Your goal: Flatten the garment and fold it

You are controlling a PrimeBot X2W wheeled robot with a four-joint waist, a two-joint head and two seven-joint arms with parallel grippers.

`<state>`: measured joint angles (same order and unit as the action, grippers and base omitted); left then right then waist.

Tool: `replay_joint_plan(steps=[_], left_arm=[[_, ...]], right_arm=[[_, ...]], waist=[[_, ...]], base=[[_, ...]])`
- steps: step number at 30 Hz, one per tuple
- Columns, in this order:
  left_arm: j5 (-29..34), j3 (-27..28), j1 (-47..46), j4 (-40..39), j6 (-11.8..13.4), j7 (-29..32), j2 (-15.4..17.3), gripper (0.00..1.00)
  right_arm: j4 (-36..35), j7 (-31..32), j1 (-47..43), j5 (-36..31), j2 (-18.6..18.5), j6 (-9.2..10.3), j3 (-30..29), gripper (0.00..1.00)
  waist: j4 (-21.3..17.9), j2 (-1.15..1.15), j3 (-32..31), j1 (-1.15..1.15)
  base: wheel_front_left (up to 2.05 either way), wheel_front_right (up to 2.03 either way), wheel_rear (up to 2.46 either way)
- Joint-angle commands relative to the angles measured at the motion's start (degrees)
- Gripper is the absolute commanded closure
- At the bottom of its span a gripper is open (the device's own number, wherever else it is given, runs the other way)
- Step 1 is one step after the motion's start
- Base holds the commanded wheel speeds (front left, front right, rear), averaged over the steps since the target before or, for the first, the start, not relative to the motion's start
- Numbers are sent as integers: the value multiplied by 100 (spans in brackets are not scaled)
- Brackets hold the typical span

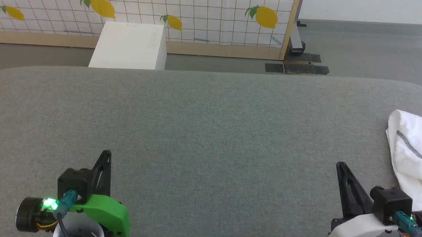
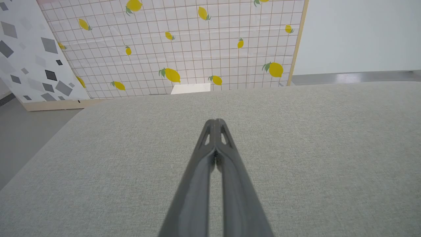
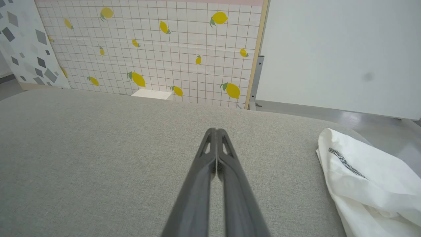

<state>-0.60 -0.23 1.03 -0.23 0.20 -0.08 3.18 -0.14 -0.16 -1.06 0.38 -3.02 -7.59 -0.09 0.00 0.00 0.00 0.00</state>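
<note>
The garment [image 1: 421, 156] is a crumpled white heap with a grey stitched seam, lying at the right edge of the grey padded table [image 1: 202, 133] and running out of the head view. The right wrist view has the garment [image 3: 371, 184] at its lower right. My right gripper [image 1: 341, 167] is shut and empty, just left of the heap and apart from it; its fingertips [image 3: 216, 130] meet over bare table. At the lower left, far from the cloth, my left gripper [image 1: 106, 154] is also shut with nothing in it, fingertips [image 2: 215, 120] pressed together.
A rigid white box [image 1: 129, 46] stands on the floor behind the table's far edge. Behind it rises a lemon-print grid panel [image 1: 190, 9] with a wooden frame. Grey floor [image 1: 373, 48] lies beyond the table at the right.
</note>
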Motion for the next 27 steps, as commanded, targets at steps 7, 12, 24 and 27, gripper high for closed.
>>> replay_joint_plan(steps=[7,12,24,27], left_arm=[[60,23,-103,23,-20,8,-30,100],[60,23,-103,23,-20,8,-30,100],[60,23,-103,23,-20,8,-30,100],[60,23,-103,23,-20,8,-30,100]], right_arm=[[14,16,106,-38,14,10,9,100],[14,16,106,-38,14,10,9,100],[14,16,106,-38,14,10,9,100],[14,16,106,-38,14,10,9,100]], waist=[[0,0,0,0],[0,0,0,0],[0,0,0,0],[0,0,0,0]], base=[[0,0,0],[0,0,0],[0,0,0],[0,0,0]])
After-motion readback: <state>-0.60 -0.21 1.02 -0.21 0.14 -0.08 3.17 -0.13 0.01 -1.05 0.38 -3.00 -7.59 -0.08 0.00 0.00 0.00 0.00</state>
